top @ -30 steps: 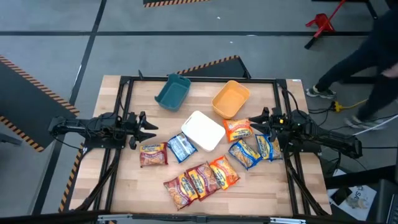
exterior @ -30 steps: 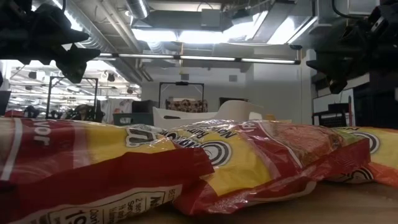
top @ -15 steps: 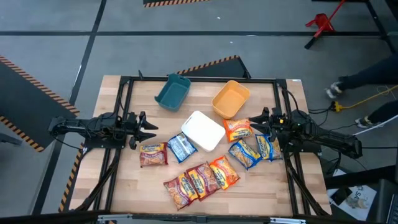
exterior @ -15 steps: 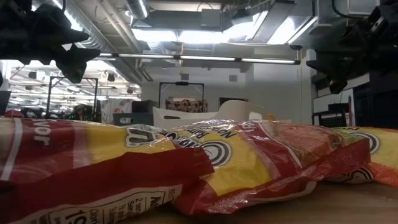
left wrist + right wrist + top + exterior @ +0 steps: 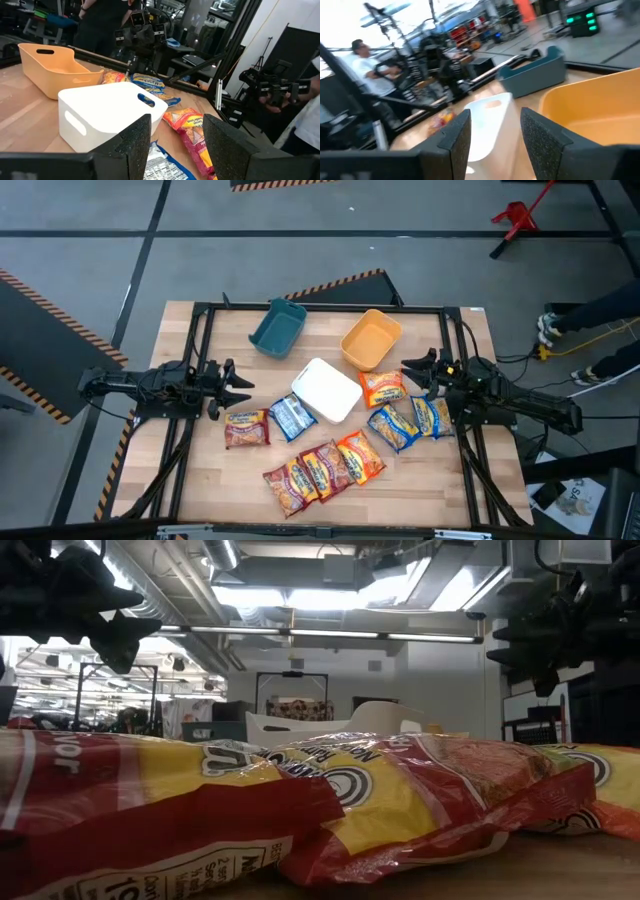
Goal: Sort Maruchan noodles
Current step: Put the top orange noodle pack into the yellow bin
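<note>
Several Maruchan noodle packets lie flat on the wooden table (image 5: 200, 480). A dark red one (image 5: 246, 428) and a blue one (image 5: 292, 417) lie left of centre. A red and orange cluster (image 5: 322, 468) lies near the front. An orange one (image 5: 383, 388) and two blue ones (image 5: 393, 427) (image 5: 430, 416) lie at the right. My left gripper (image 5: 238, 387) (image 5: 176, 122) hovers open at the left, level, pointing at the white bin (image 5: 326, 390). My right gripper (image 5: 410, 370) (image 5: 495, 117) hovers open at the right, above the orange packet, with nothing between its fingers.
A teal bin (image 5: 278, 328) and an orange bin (image 5: 371, 340) stand at the far side, the white bin upright in the middle. Black frame rails (image 5: 190, 360) run along the table's edges. A person's legs (image 5: 590, 320) show beyond the right side.
My right gripper has swung a little toward the table's far edge, toward the orange bin, staying at the same height with the same finger gap. The person beyond the table's right side has walked on. The packets and bins have stayed where they were.
</note>
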